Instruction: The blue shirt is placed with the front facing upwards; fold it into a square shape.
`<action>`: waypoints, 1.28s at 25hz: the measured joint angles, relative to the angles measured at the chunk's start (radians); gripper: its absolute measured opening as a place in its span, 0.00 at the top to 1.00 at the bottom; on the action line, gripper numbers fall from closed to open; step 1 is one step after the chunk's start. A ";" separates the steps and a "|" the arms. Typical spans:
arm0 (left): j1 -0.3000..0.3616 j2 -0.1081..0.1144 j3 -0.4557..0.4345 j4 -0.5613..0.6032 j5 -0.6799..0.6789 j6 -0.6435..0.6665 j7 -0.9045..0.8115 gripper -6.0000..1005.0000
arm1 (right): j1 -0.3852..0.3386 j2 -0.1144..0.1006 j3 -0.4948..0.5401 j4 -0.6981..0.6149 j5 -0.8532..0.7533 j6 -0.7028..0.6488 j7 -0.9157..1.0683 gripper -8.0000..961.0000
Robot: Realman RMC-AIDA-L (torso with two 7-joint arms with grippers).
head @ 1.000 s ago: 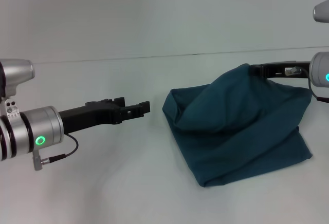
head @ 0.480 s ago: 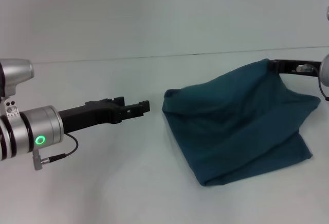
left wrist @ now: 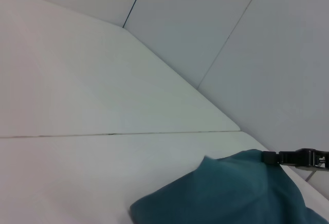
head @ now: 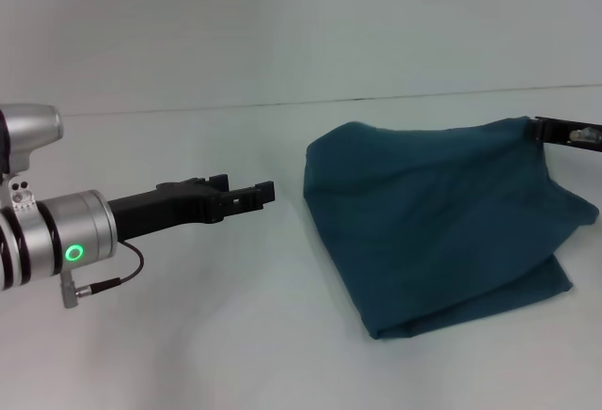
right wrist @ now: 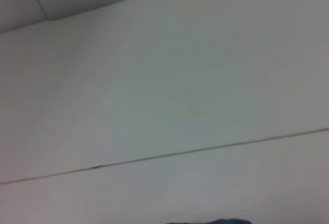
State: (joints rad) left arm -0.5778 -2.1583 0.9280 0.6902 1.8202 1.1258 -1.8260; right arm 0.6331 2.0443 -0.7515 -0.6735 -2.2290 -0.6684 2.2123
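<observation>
Right now the blue shirt (head: 442,227) fills the right half of the head view, folded over on itself on the white table (head: 282,335), with no lettering showing. Its lower layers lie flat toward the lower right, while its upper right corner is lifted and drawn taut toward the right edge of the frame. That corner is clenched by the right gripper (head: 538,131), a thin dark bar entering from the right edge at mid-height. In the left wrist view the same gripper appears at the lower right (left wrist: 267,157), pinching the raised tip of the shirt (left wrist: 231,193), which spreads along the bottom of the frame. The left gripper (head: 267,194) hovers at centre left of the head view, well apart from the cloth, holding nothing; its fingers are parted
</observation>
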 joint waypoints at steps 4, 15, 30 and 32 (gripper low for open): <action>-0.001 0.000 0.000 0.000 0.000 0.000 -0.001 0.05 | -0.010 0.001 -0.002 0.001 0.000 0.007 0.003 0.95; -0.004 0.000 0.000 -0.001 0.005 0.000 -0.001 0.06 | -0.027 0.014 -0.005 -0.001 0.002 -0.001 -0.005 0.89; -0.007 0.000 0.005 -0.002 0.003 0.021 -0.002 0.06 | -0.137 0.014 0.010 -0.184 0.129 -0.127 -0.008 0.53; -0.007 0.000 0.008 -0.004 0.004 0.045 -0.009 0.06 | -0.141 0.007 0.012 -0.185 0.130 -0.158 -0.016 0.43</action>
State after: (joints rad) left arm -0.5844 -2.1583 0.9359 0.6865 1.8242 1.1705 -1.8350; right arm 0.4920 2.0511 -0.7391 -0.8584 -2.0985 -0.8260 2.1964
